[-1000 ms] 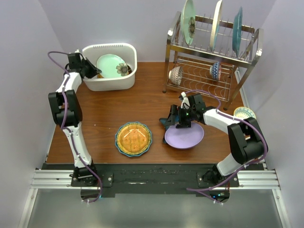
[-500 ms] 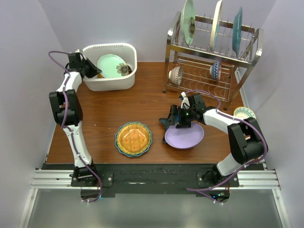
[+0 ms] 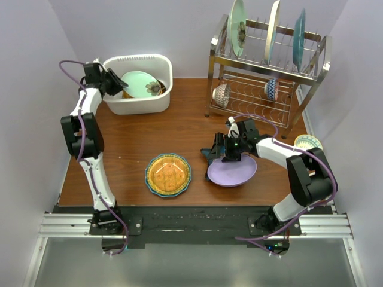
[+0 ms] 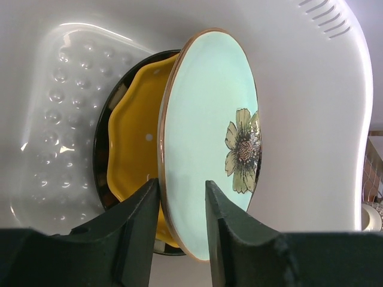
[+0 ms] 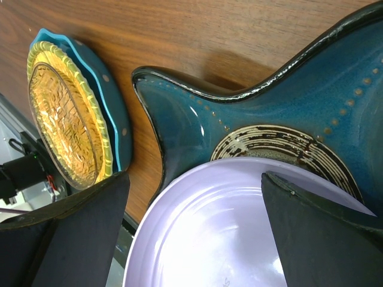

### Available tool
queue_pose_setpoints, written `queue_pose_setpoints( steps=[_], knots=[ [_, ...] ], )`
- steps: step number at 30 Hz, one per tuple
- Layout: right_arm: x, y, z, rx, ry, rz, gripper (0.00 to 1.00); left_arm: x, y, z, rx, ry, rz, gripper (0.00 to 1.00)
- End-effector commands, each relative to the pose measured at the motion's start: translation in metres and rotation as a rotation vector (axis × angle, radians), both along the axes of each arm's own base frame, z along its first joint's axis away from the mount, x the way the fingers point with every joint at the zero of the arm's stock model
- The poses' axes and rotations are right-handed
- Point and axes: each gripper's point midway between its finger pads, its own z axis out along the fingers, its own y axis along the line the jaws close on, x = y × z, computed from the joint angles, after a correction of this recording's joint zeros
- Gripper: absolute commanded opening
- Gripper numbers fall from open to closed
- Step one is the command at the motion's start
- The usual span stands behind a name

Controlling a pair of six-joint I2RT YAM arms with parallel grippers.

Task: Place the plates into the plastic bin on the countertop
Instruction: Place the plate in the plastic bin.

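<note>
Mint flower plate (image 4: 203, 119), straddled at rim by L gripper (image 4: 178, 221) in plastic bin (image 4: 311, 89) at far-left corner, could be chipped if dropped onto orange plate (image 4: 134, 149). R gripper (image 5: 191, 176) is held wide open, empty.

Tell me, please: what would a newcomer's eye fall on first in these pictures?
The mint flower plate stands tilted in the white bin at the back left, the left pincer straddling its rim. At the right front, the open right pincer is over a lavender plate lying on a blue star plate. An amber plate lies front centre.
</note>
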Motion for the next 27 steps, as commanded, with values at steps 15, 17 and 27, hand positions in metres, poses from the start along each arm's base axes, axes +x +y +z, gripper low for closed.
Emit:
queue_pose_setpoints(
  steps=[15, 17, 27],
  knots=[
    [0.004, 0.002, 0.004, 0.012, -0.046, -0.001, 0.96, 0.003, 0.001, 0.057, 0.018, -0.093, -0.052, 0.59],
    [0.005, 0.002, 0.006, 0.014, -0.053, -0.001, 0.96, 0.002, 0.005, 0.059, 0.042, -0.093, -0.041, 0.6],
    [0.003, 0.002, 0.01, 0.019, -0.06, -0.004, 0.96, -0.007, 0.012, 0.068, 0.102, -0.079, -0.026, 0.68]
  ],
)
